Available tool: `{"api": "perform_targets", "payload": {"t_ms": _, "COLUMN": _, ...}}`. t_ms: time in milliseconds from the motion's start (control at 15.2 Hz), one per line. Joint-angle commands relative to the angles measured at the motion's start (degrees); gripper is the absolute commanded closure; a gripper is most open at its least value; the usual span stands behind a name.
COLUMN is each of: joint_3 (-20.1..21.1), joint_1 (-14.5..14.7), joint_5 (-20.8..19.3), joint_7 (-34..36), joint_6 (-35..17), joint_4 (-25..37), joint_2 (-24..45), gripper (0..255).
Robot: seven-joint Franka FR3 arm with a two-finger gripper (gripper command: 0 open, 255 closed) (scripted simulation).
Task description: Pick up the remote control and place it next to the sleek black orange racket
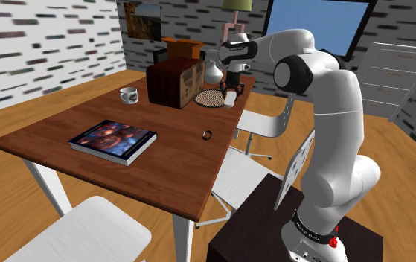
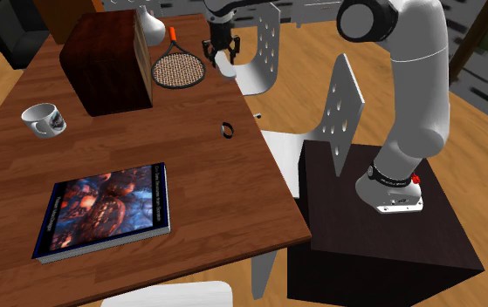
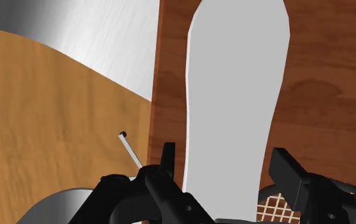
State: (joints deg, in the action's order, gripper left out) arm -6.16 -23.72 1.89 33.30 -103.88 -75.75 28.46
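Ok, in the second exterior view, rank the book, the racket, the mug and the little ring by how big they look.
Largest first: book, though it lies nearest the camera, which flatters it; racket; mug; ring.

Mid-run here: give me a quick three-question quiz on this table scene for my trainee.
1. True or false: the mug stands on the book.
2. Which is nearest the racket? A) wooden box B) book C) mug
3. Fill in: in the wrist view, the pale thing just ahead of the gripper is the ____.
Key: 1 false, the mug stands on the table, apart from the book. 2 A. 3 remote.
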Motion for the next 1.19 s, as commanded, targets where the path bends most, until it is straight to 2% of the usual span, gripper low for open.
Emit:
{"api": "perform_targets", "payload": {"t_ms": 0, "joint_3": -0.4, "joint_1": -1.8, "joint_5": 0.4, "joint_7": -2.2, "joint_6": 1.3, "joint_4": 3.6, "joint_2": 2.3, "gripper": 255}}
{"api": "perform_targets", "payload": {"t_ms": 66, "joint_3": -0.6, "joint_1": -2.6, "joint_5": 0.6, "joint_7": -3.1, "joint_6": 1.9, "joint_4": 5.1, "joint_2": 3.2, "gripper": 255}}
{"api": "perform_targets", "payload": {"t_ms": 1122, "joint_3": -0.4, "joint_1": -2.4, "joint_5": 0.9, "joint_7": -3.2, "joint_6": -9.3, "joint_4": -4.2, "joint_2": 5.2, "gripper": 255}}
